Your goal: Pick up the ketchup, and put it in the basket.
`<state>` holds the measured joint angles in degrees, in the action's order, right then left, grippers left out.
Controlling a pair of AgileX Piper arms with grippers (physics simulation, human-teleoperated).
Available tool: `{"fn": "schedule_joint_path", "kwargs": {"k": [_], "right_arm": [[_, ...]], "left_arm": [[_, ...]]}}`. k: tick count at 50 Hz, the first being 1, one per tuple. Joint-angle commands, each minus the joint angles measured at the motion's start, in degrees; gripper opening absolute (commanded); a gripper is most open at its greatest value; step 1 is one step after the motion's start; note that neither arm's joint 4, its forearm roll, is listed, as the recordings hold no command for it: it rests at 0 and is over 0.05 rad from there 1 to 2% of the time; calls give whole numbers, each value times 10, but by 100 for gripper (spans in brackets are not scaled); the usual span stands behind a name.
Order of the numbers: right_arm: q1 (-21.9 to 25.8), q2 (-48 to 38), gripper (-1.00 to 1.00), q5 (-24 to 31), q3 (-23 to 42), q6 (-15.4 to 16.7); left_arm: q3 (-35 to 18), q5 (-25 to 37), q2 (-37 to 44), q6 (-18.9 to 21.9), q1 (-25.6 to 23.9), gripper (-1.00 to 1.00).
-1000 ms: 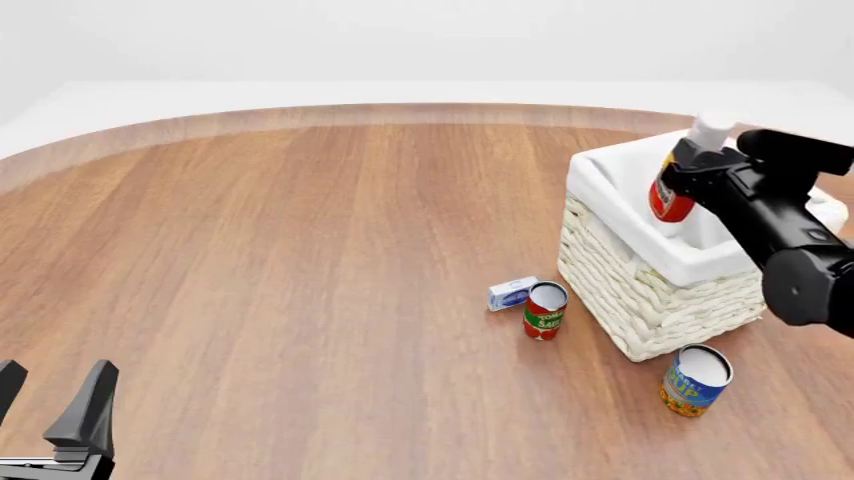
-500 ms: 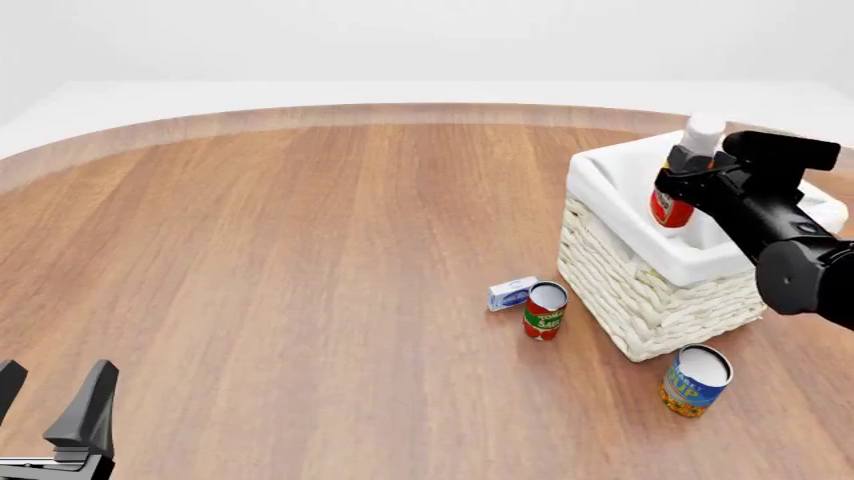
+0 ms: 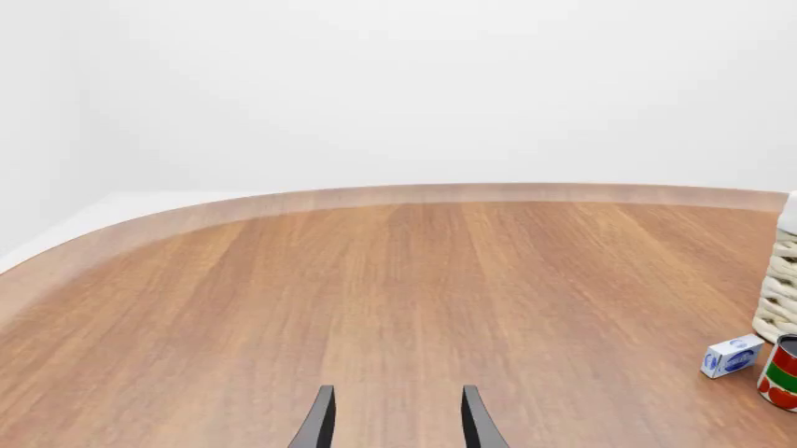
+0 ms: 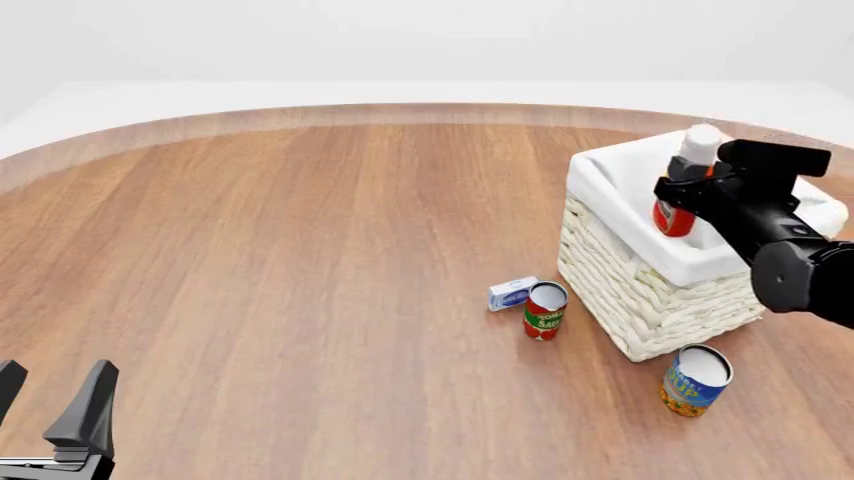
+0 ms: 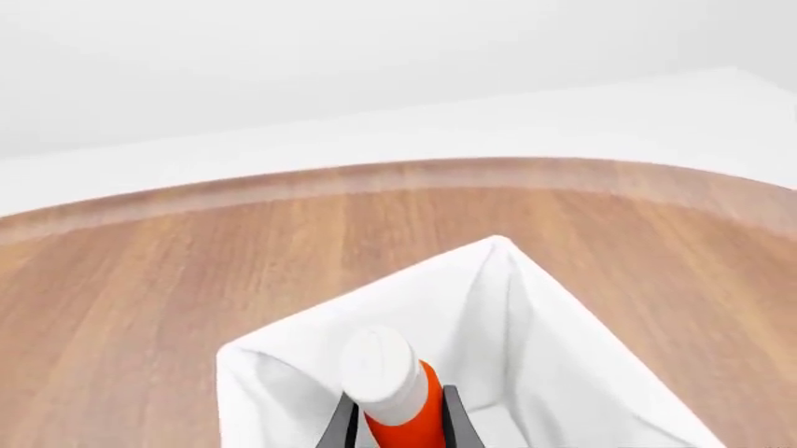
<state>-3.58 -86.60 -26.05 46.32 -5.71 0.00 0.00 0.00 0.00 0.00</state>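
Right gripper [image 4: 683, 188]: clamped on ketchup [image 4: 677, 197], cap up, over the basket [image 4: 627, 290], far right. Left gripper [image 4: 51, 405]: fingers apart, holding nothing, near left, over table [image 4: 294, 260].

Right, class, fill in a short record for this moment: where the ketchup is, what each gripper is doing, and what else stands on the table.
ketchup: upright, cap up, held over the basket's opening
basket: wicker, white liner, on the table
right gripper: shut on the ketchup
left gripper: open, holds nothing, far from the basket
tomato sauce can: upright, beside the basket
small blue-and-white box: next to that can
blue-and-yellow can: at the basket's near corner
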Motion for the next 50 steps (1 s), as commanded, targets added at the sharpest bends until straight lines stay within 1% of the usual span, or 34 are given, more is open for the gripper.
{"fn": "schedule_joint_path", "kwargs": {"k": [1, 20, 21, 50], "right_arm": [[-7, -8, -100, -4, 4, -7], [-4, -11, -100, -15, -7, -13], [-4, -11, 100, -16, -7, -13], [4, -12, 100, -20, -8, -17]], "left_arm": [[0, 0, 0, 0, 0, 100], [0, 0, 0, 0, 0, 100], [0, 0, 0, 0, 0, 100], [0, 0, 0, 0, 0, 100]]}}
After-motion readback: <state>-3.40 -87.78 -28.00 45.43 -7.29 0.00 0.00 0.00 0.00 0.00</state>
